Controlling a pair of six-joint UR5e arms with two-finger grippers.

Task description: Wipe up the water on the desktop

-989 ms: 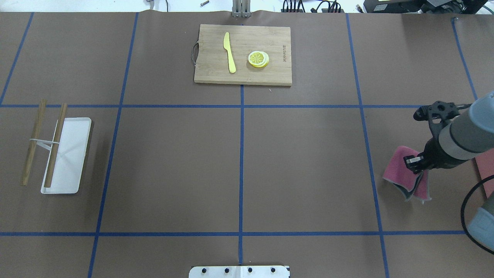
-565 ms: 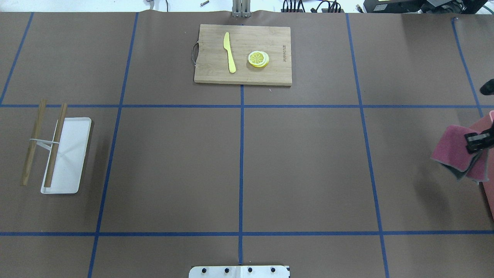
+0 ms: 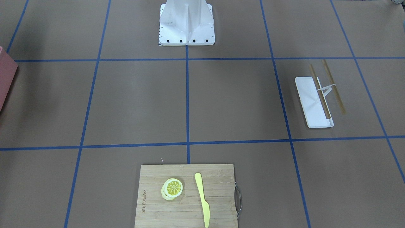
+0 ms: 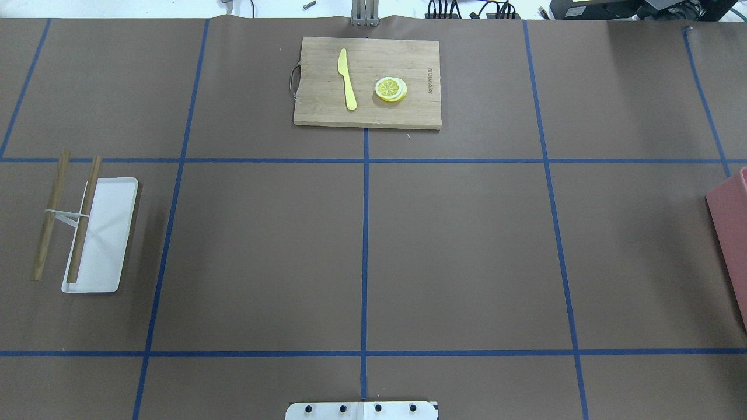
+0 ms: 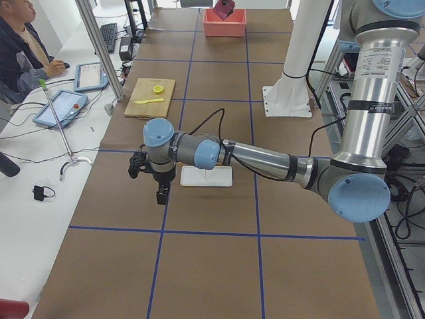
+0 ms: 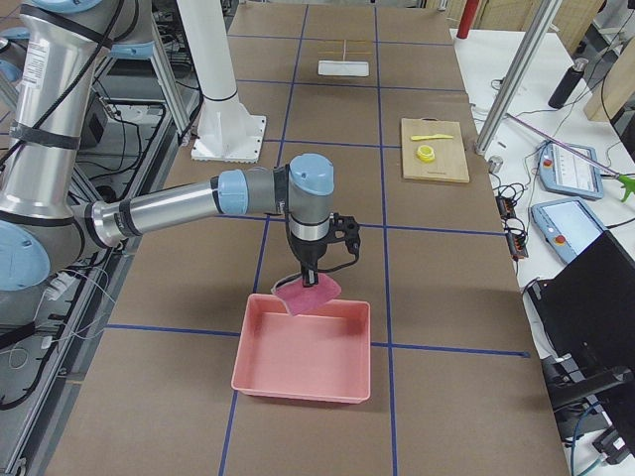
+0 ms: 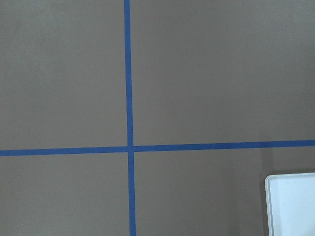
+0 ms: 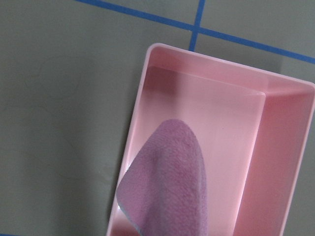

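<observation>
Table (image 4: 467,251), taped into brown rectangles, shows no puddle I can make out. Pink cloth (image 8: 167,187) hangs from the right tool (image 6: 306,281) over the pink bin (image 8: 285,162), and that tool is clamped. Wiping seems finished, so dropping the cloth comes next.

Brown desktop (image 4: 467,245) gridded in blue tape (image 4: 365,262), pink cloth (image 8: 172,187), pink bin (image 8: 285,147), yellow knife (image 4: 348,79)

I see the cutting board (image 4: 420,111) at the counter's (image 4: 467,245) far middle, with the knife (image 4: 347,79) lying left of the lemon slices (image 4: 390,89) on it. The tray (image 4: 111,233) sits at the robot's left, with two sticks (image 4: 83,219) along its outer edge. At the right end the cloth (image 6: 308,294) hangs over the bin (image 6: 303,362).
</observation>
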